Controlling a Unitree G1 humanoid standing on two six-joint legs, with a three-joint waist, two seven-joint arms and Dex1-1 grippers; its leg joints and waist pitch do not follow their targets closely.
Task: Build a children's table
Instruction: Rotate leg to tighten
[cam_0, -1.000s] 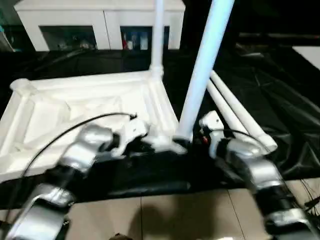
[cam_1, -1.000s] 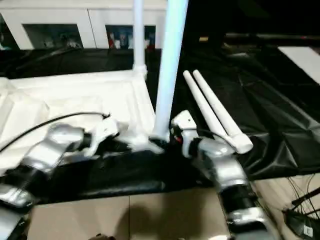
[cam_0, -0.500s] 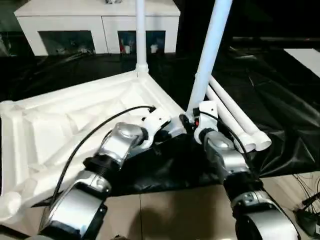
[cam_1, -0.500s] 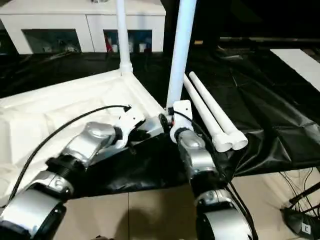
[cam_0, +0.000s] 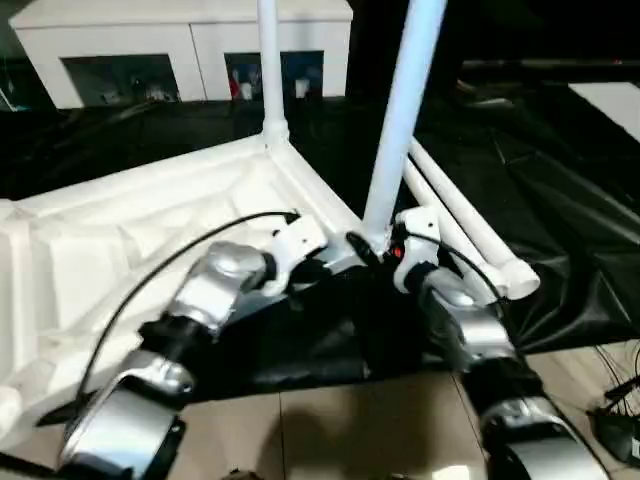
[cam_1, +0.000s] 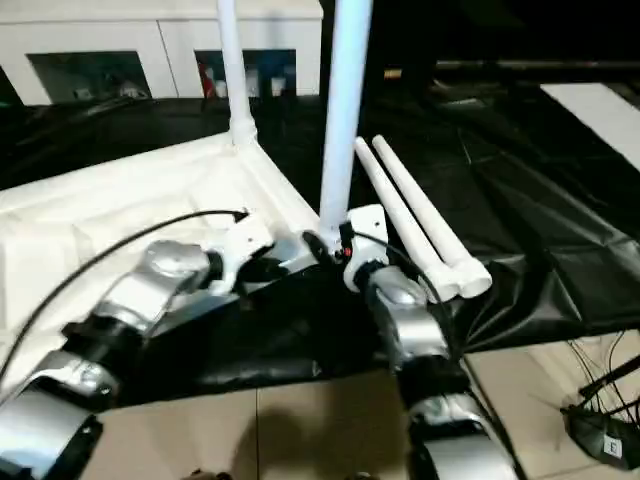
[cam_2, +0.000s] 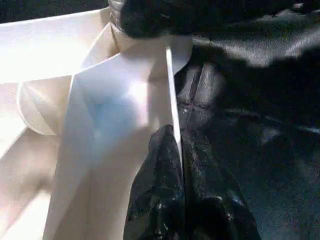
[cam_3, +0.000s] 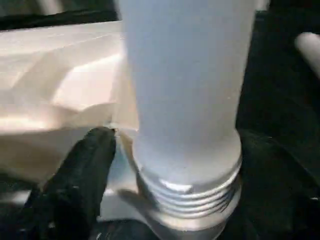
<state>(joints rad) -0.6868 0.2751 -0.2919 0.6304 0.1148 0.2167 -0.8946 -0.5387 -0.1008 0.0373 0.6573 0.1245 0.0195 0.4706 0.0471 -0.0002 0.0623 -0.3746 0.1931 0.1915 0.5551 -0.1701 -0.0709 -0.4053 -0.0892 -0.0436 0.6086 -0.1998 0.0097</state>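
The white tabletop (cam_0: 120, 240) lies underside up on the black sheet. One leg (cam_0: 268, 70) stands upright in its far corner socket. A second leg (cam_0: 400, 120) rises, slightly tilted, at the near right corner; its threaded end (cam_3: 187, 192) sits at the socket. My right gripper (cam_0: 385, 250) is open around this leg's base, a black finger (cam_3: 80, 175) beside it. My left gripper (cam_0: 335, 262) is shut on the tabletop's thin rim (cam_2: 172, 100) next to that corner. Two loose legs (cam_0: 470, 235) lie side by side to the right.
A white cabinet with glass doors (cam_0: 180, 50) stands behind the black-sheeted work table (cam_0: 570, 200). The table's front edge meets the tiled floor (cam_0: 350, 430) just below my forearms. Cables (cam_1: 600, 430) lie on the floor at the right.
The whole picture has shifted with the camera. Both grippers stay at the near right corner, and the tilted leg stands slightly more upright.
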